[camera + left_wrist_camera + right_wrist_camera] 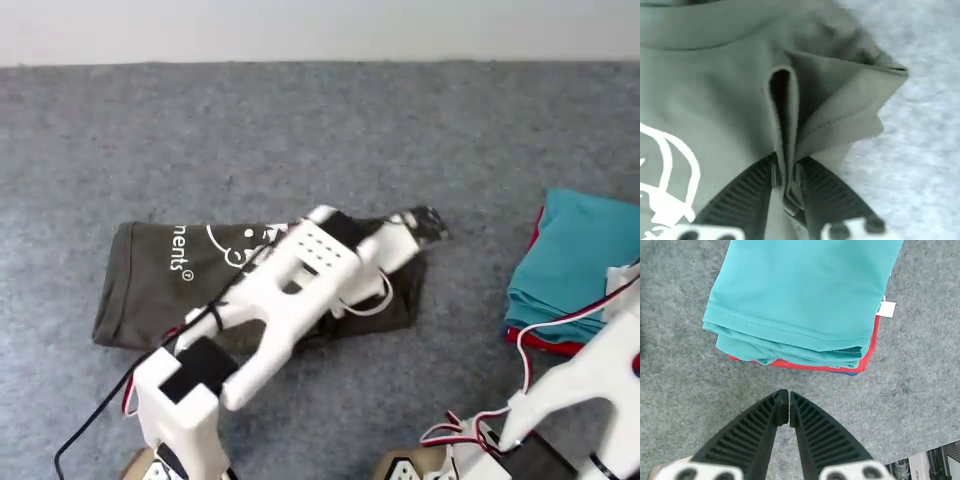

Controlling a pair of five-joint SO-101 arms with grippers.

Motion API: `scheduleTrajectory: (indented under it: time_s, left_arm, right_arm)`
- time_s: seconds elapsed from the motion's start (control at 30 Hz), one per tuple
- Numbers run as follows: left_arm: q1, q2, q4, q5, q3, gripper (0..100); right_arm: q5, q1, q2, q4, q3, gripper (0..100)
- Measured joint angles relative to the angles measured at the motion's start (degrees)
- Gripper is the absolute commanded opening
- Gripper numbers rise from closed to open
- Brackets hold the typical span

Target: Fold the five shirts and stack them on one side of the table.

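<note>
A dark olive shirt (165, 280) with a white print lies folded into a strip on the grey table. My left gripper (425, 228) is at the strip's right end, shut on a pinched fold of the olive shirt (790, 145); the cloth stands up in a ridge between the black fingers (750, 195). A stack of folded shirts sits at the right edge of the table, teal shirt (580, 260) on top and a red shirt (540, 342) under it. My right gripper (785, 412) hovers shut just in front of the teal shirt (805, 290), holding nothing.
The grey felt table (300, 130) stretches wide behind and between the olive shirt and the stack. A white tag (886, 308) sticks out of the stack's side. A blue layer (847, 373) peeks from under the red shirt (805, 366).
</note>
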Motion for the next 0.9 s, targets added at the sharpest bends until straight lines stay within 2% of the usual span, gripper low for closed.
scheduleTrajectory:
  time_s: [0.13, 0.43, 0.57, 0.73, 0.83, 0.9]
  left_arm:
    - [-4.13, 0.53, -1.58, -1.49, 0.00, 15]
    - [-9.58, 1.05, -1.85, -1.58, -4.31, 16]
    - [-9.32, 1.05, 2.29, -2.11, -8.00, 15]
    - [-8.88, 1.05, 11.16, -2.02, -13.45, 7]
    - [-5.98, 1.05, 15.91, -2.02, -14.42, 1]
    - [-3.34, 1.05, 19.08, -2.02, -14.59, 2]
  right_arm:
    - [0.00, 0.00, 0.00, 0.00, 0.00, 1.2]
    - [0.00, 0.00, 0.00, 0.00, 0.00, 1.2]
    - [0.00, 0.00, 0.00, 0.09, 0.00, 1.2]
    - [0.00, 0.00, 0.00, 0.09, 0.00, 1.2]
    - [0.00, 0.00, 0.00, 0.09, 0.00, 1.2]
    - [0.00, 0.00, 0.00, 0.09, 0.00, 1.2]
